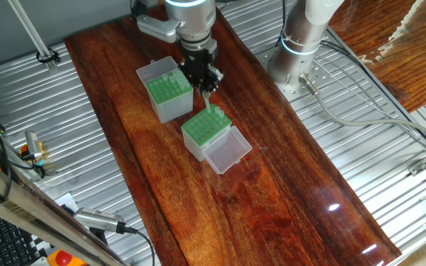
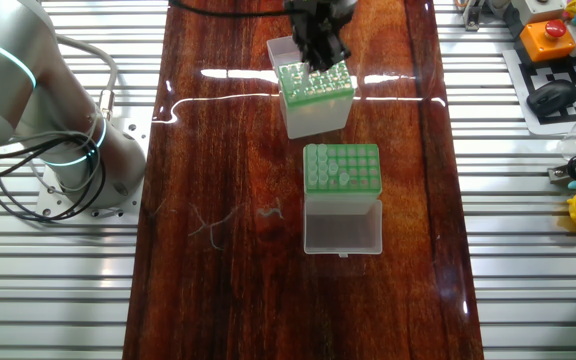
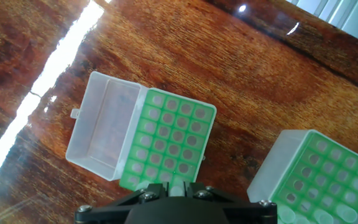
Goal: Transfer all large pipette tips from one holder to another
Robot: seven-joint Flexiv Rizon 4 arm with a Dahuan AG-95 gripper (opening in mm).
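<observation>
near the frame's centre on the wooden table [image 1: 287, 185] we see the whitish holder [image 1: 207, 131], lid open, and up-left of it the grey box [image 1: 167, 90]. over the whitish holder our gripper [image 1: 208, 87] hangs pinching one pipette tip [image 1: 208, 99].

Hand view's edge crops the grey box [image 3: 312, 177]; jaws' grip unclear.
</observation>
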